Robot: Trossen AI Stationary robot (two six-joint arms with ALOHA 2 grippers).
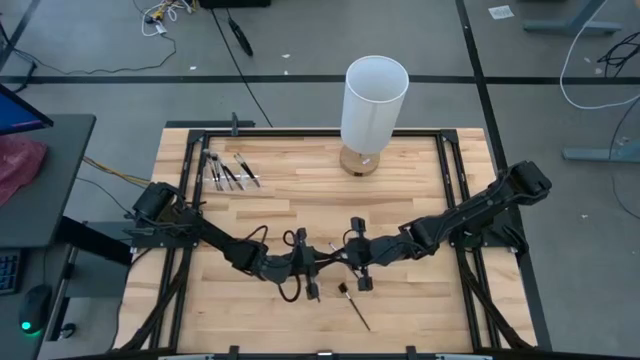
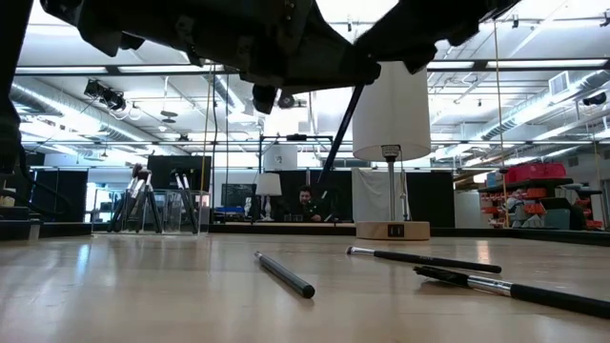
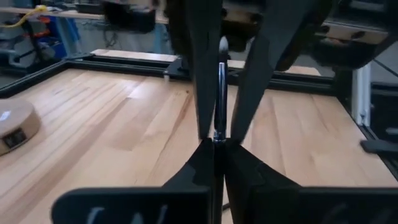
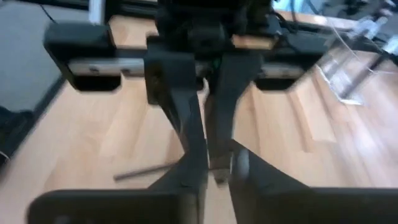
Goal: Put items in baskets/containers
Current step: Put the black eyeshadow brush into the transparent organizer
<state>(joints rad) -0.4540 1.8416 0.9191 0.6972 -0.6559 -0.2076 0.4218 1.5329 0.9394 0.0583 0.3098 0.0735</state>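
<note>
Both grippers meet tip to tip over the table's middle, left gripper (image 1: 322, 262) and right gripper (image 1: 346, 255), the left shut on one thin dark brush (image 3: 220, 87), the right opening. That brush slants steeply across the fingertips, its handle hanging down below them. A second brush (image 1: 355, 306) lies flat on the wood just nearer than the grippers, also seen as a brush (image 4: 146, 169) in the right wrist view. The low transparent container (image 1: 228, 170) sits near the far left corner with several brushes inside; it shows as a clear container (image 4: 348, 68) in the right wrist view. My left gripper pinches the brush at one end (image 3: 216, 132) between its two fingertips, coming level from the table's left, with the fingers across the brush. The brush is lifted clear of the table. My right gripper meets the same brush from the table's right, its fingers (image 3: 200, 93) lying on either side of the shaft and opening near the left fingertips. Its own fingers hide the exact place of contact in the right wrist view.
A tall white cylinder (image 1: 373, 100) on a wooden base stands at the far edge, centre. A black frame rail (image 1: 300, 130) borders the table. The low view shows three brushes lying on the wood, among them a brush (image 2: 286, 274) and a brush (image 2: 419, 257). Bare wood lies right of the grippers.
</note>
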